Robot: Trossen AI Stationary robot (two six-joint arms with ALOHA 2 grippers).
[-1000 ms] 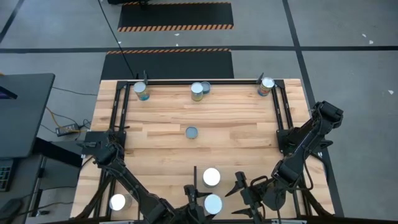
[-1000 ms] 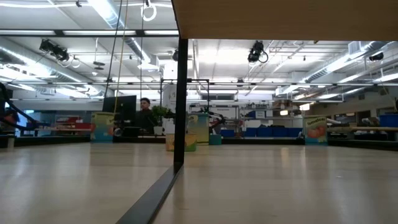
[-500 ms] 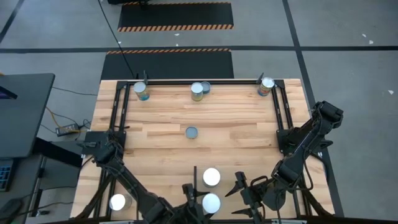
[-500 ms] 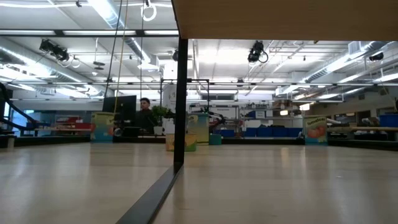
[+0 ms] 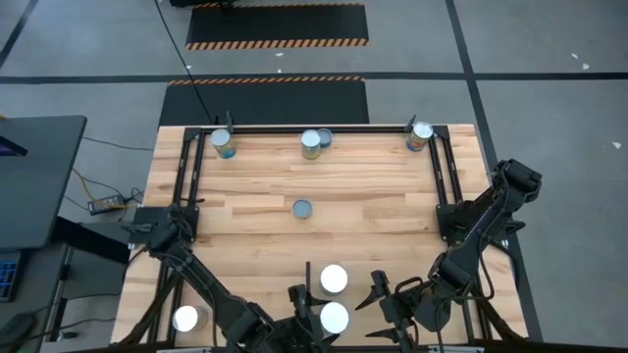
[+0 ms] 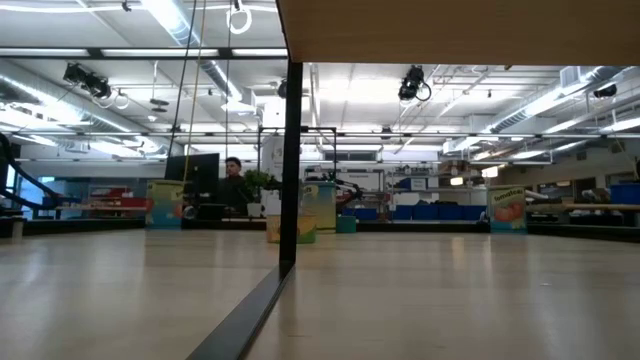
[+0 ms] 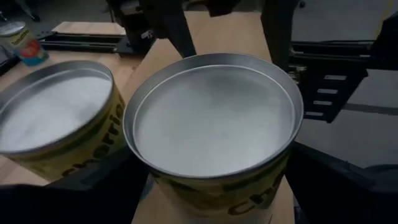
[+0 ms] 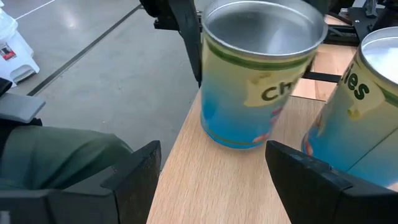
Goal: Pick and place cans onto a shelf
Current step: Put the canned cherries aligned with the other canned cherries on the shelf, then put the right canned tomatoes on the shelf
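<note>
Gripping a can (image 5: 334,318), the left gripper (image 5: 312,319); right gripper's (image 5: 391,294) jaws wide.

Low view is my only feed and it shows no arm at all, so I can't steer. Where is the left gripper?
Observer: At the near edge of the table, the left gripper is shut on a silver-topped can.
Operator: And the right one?
Observer: The right gripper waits open beside it, facing another can.
Operator: Any cans farther across?
Observer: Yes, four cans stand along the far edge, and one dull-topped can stands mid-table.
</note>
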